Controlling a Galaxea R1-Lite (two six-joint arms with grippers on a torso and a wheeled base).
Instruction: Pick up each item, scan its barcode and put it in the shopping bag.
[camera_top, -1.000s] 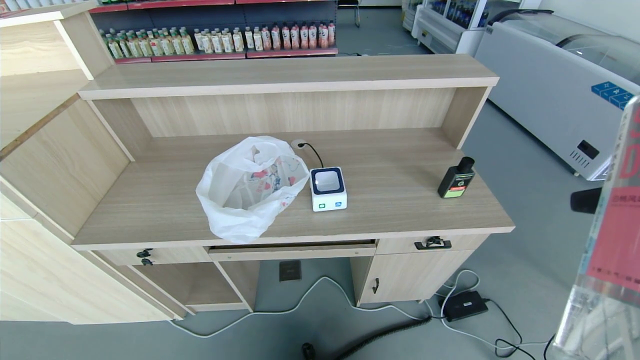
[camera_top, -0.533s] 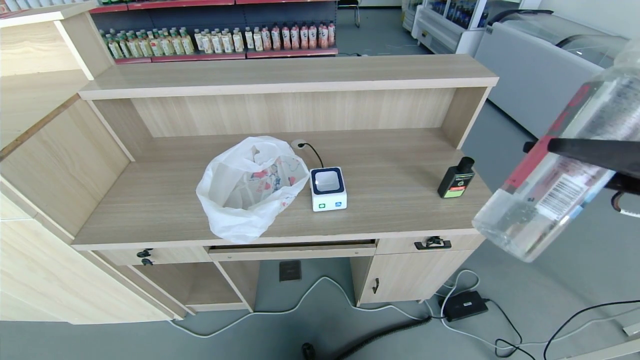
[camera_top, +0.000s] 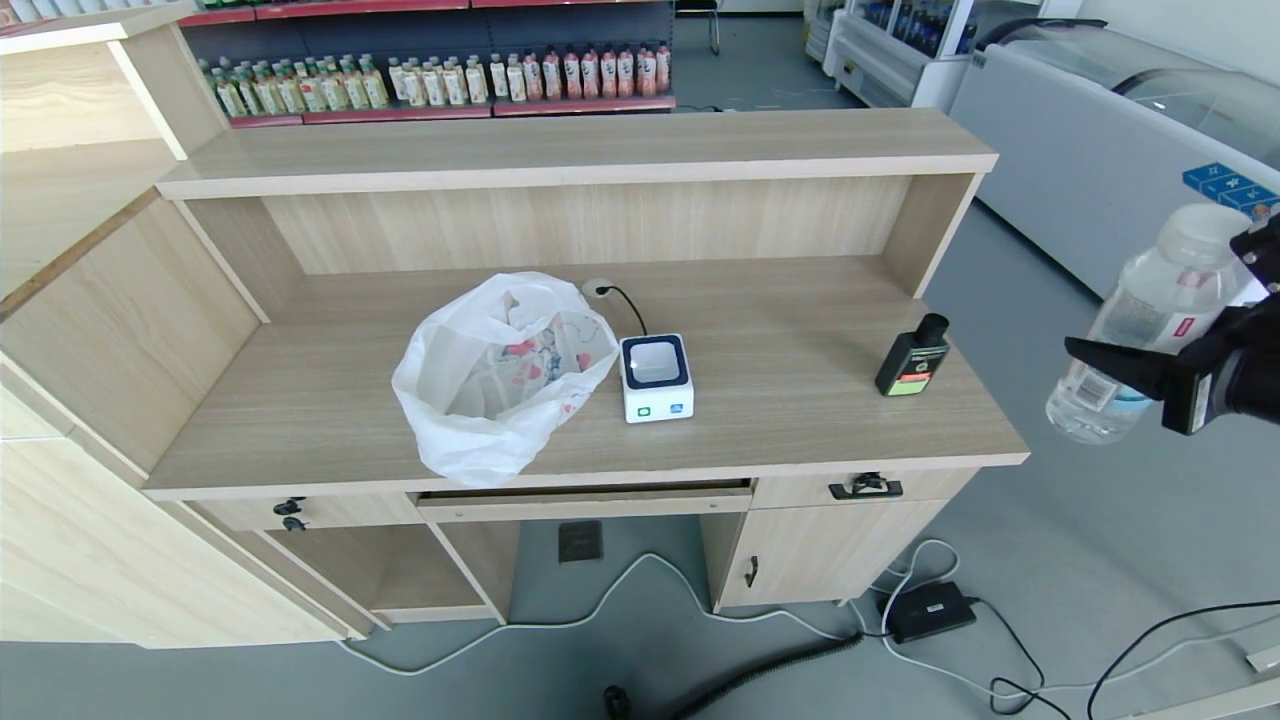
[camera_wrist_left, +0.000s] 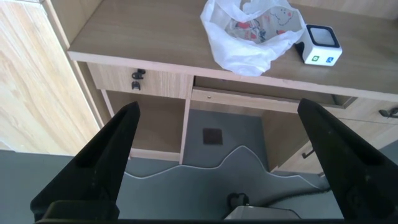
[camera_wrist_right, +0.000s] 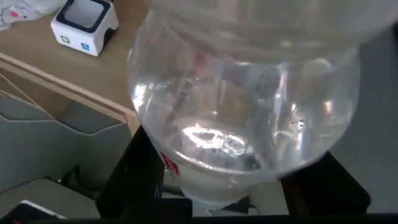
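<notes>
My right fingers (camera_top: 1120, 362) are clamped around the water bottle (camera_top: 1165, 290), held in the air off the tabletop's (camera_top: 780, 420) right edge. Scanning step, I judge: next I must carry it left over the scanner (camera_top: 656, 377), barcode facing down, before the shopping bag (camera_top: 495, 380).

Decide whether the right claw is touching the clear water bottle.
Touching. The head view shows the right claw clamped around the water bottle, held in the air.
</notes>
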